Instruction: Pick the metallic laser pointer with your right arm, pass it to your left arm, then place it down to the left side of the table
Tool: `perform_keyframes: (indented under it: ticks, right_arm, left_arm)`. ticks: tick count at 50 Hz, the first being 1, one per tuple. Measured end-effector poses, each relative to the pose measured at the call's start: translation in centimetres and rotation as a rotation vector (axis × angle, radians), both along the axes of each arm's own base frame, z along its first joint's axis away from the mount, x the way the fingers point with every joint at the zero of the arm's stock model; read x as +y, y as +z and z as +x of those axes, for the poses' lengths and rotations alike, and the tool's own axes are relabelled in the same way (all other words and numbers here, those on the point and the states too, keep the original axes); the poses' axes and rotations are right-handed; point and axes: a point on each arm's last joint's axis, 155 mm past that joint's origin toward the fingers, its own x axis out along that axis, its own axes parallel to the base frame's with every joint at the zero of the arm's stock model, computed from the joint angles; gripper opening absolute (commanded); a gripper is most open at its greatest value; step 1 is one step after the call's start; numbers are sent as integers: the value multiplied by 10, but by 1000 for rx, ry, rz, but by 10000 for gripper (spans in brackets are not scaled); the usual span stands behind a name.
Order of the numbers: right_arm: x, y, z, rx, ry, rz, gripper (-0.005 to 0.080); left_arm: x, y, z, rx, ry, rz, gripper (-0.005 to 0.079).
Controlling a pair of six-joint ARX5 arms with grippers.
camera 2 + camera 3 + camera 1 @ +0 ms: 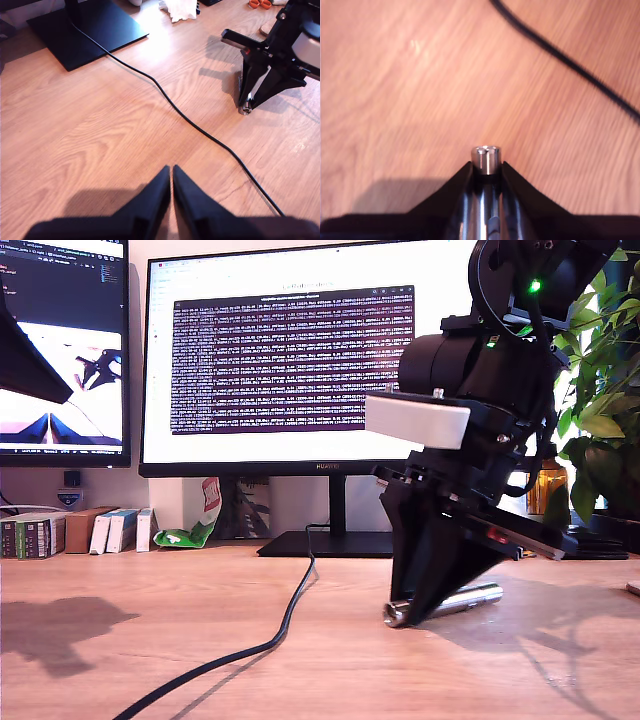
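The metallic laser pointer (462, 598) lies on the wooden table (150, 640), towards the exterior view's right. My second gripper (415, 612) reaches down over it, its black fingers pressed against both sides, so it is shut on the pointer. In the second wrist view the pointer's shiny end (486, 159) sticks out between the fingers (512, 176). My first gripper (171, 172) hovers over bare wood with its fingertips together, holding nothing. From there I see the second gripper (248, 102) and the pointer's end (245, 108) some way off.
A black cable (290, 610) runs across the table from the monitor stand (330, 540), between the two grippers (190, 120). Small boxes (60, 532) line the back at the exterior view's left. A plant (600, 390) stands at its right.
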Motion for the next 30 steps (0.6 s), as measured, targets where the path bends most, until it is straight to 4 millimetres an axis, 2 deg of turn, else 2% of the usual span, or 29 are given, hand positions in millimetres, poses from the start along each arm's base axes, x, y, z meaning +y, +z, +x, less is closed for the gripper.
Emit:
perform_keyframes:
  ticks: [13, 15, 17, 21, 23, 27, 29, 30]
  right_arm:
    - [14, 8, 17, -64, -26, 53, -11]
    - [20, 11, 19, -55, -72, 72, -11]
    - [26, 17, 22, -58, -93, 89, -11]
    - [48, 37, 32, -46, -184, 160, -11]
    - [60, 51, 38, -27, -246, 207, -11]
    - [82, 86, 52, -12, -339, 298, -11]
    - [91, 103, 56, -37, -324, 333, -11]
    - [96, 114, 57, 29, -418, 376, -11]
  left_arm:
    - [-11, 8, -7, -1, -61, -59, -7]
    - [-13, 11, -7, -10, -69, -67, 25]
    - [-15, 14, -6, -26, -80, -78, 95]
    - [-18, 25, -2, -62, -87, -108, 284]
    - [-21, 31, 0, -90, -99, -121, 338]
    - [-25, 44, 4, -152, -123, -143, 364]
    - [-27, 49, 4, -175, -139, -156, 364]
    - [-29, 51, 4, -186, -147, -160, 364]
